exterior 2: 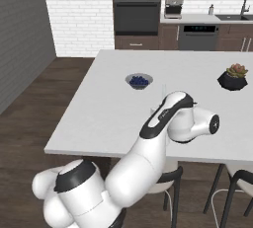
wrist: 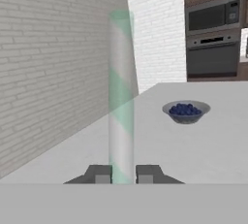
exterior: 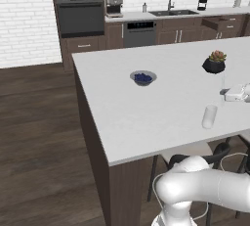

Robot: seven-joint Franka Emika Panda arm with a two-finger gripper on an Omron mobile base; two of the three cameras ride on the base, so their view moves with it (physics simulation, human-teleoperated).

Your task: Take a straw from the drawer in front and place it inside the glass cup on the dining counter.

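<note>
Dining counter [exterior: 146, 117] spans mid-frame. Carry step, by the look of it: gripper [wrist: 123, 173] clenched on the straw [wrist: 121, 97], upright at centre of hand view. Next move calls for lining the straw up over the glass cup [exterior: 209, 116], lower right in left base view, apparently empty. Bowl [exterior: 143, 78] holds blue contents; pot [exterior: 214, 62] holds a plant.
</note>
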